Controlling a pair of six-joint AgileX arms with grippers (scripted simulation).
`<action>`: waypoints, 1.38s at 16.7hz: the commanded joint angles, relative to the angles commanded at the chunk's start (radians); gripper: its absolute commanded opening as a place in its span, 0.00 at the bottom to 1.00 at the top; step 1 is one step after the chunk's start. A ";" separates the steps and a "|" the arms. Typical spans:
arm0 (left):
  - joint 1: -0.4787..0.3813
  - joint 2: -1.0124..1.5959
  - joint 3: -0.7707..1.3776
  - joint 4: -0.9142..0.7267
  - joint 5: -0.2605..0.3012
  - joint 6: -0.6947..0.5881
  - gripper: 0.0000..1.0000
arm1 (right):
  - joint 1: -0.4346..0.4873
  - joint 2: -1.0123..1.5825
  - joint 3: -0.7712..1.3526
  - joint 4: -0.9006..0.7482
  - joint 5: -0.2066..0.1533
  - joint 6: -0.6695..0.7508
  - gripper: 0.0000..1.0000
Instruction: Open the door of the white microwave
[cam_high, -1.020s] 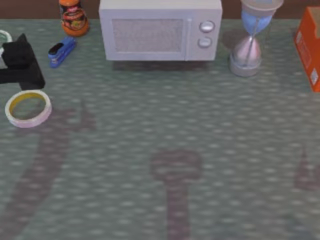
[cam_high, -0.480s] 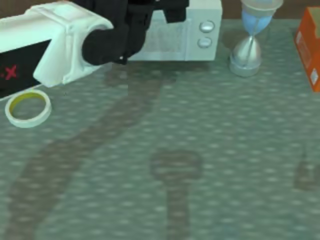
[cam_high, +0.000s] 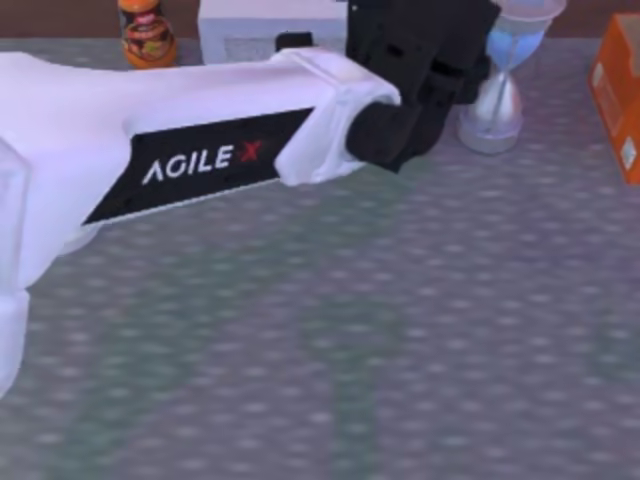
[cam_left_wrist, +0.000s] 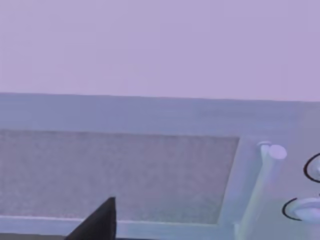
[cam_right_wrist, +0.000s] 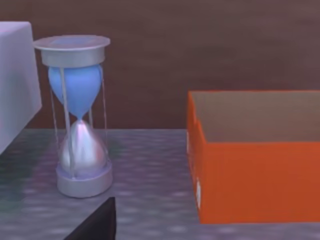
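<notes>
Left arm (cam_high: 200, 150): extends across the table from 9 o'clock toward 12 o'clock in the top view, white casing marked AGILEX.
Left gripper (cam_high: 420, 60): black, positioned over the front of the white microwave (cam_high: 270, 20) at 12 o'clock; whether its fingers are spread or closed cannot be told (one dark fingertip (cam_left_wrist: 97, 222) only shows in the left wrist view).
Door (cam_left_wrist: 120, 175): flat against the oven front, apparently closed; its grey mesh window fills much of the lower left of the left wrist view.
Handle (cam_left_wrist: 265, 185): pale vertical bar just beside the window's edge, between the window and the knobs (cam_left_wrist: 305, 207).
Right arm: not visible in the top view.
Hourglass (cam_high: 500, 90): upright at 1 o'clock, just beside the microwave.
Orange box (cam_high: 615, 90): at 2 o'clock, open-topped.
Jar (cam_high: 147, 30): at 11 o'clock.
</notes>
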 joint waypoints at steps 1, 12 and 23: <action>0.000 0.001 0.000 0.000 0.000 0.000 1.00 | 0.000 0.000 0.000 0.000 0.000 0.000 1.00; 0.073 0.171 0.168 0.035 0.064 0.052 1.00 | 0.000 0.000 0.000 0.000 0.000 0.000 1.00; 0.104 0.236 0.232 0.048 0.091 0.073 0.70 | 0.000 0.000 0.000 0.000 0.000 0.000 1.00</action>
